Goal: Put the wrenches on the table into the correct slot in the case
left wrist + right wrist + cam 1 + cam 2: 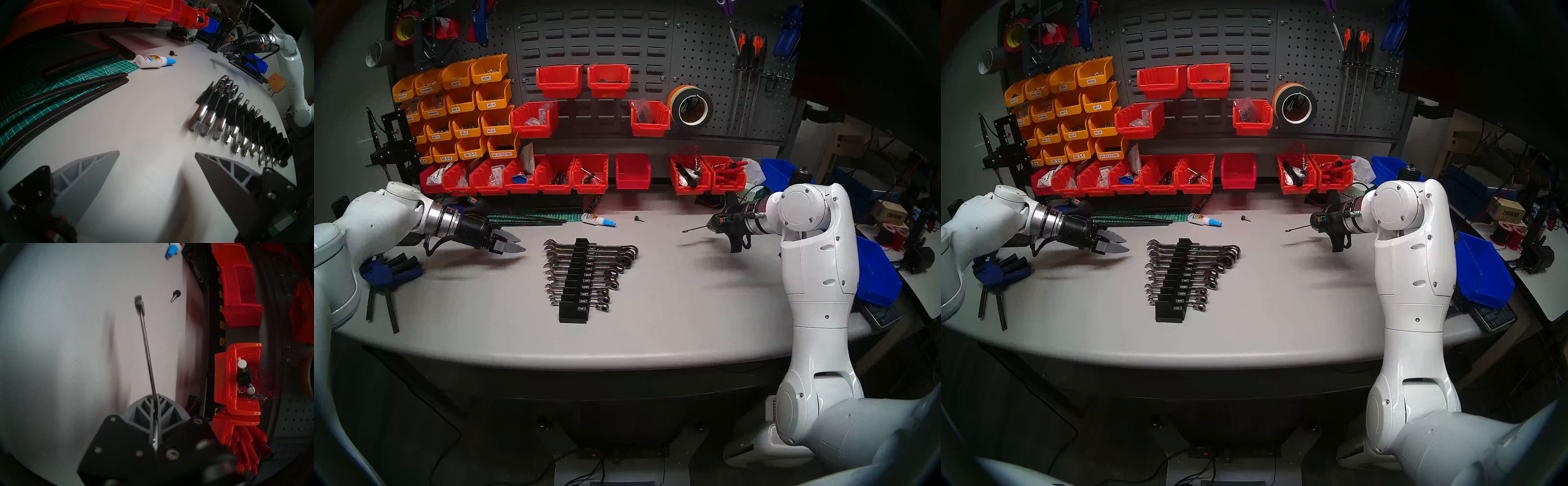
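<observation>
Wrench: slim silver tool, clamped at one end in the right hand; it is clear of the tabletop, its shadow on the surface below.
Right hand: clenched on the wrench, raised over the right rear of the tabletop.
Left hand: released, fingers spread, nothing between them; hovers left of the case.
Case: black stepped rack at tabletop centre, chrome ratchet wrenches across its grooves.
Glue bottle: lies behind the case.
</observation>
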`<state>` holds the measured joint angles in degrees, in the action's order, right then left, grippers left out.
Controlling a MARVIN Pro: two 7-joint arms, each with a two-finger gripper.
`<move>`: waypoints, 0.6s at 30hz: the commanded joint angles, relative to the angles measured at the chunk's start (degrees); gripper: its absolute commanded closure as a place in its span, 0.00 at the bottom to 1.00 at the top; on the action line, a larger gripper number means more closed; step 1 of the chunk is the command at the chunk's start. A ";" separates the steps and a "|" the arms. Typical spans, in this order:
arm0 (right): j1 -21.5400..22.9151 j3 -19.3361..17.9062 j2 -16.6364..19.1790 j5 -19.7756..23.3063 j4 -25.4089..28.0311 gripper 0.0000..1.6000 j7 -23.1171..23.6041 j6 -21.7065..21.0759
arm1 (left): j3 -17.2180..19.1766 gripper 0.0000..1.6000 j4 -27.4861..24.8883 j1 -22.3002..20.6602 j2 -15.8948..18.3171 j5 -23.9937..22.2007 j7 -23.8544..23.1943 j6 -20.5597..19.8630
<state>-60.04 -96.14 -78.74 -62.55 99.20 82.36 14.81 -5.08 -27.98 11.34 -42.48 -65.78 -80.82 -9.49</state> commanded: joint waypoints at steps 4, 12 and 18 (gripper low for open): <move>2.66 1.41 -1.28 0.98 4.22 1.00 2.64 -1.71 | 0.58 0.00 0.10 -1.51 -0.08 -0.15 -0.09 0.03; 0.64 3.54 -1.91 1.36 6.73 1.00 2.64 -3.71 | 0.57 0.00 0.12 -1.53 -0.09 -0.14 -0.11 0.03; -1.12 6.15 -1.35 2.04 8.73 1.00 2.64 -6.56 | 0.57 0.00 0.13 -1.53 -0.10 -0.14 -0.11 0.03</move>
<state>-60.43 -91.97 -80.45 -61.08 103.96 85.29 11.30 -5.08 -27.98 11.34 -42.48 -65.78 -80.82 -9.49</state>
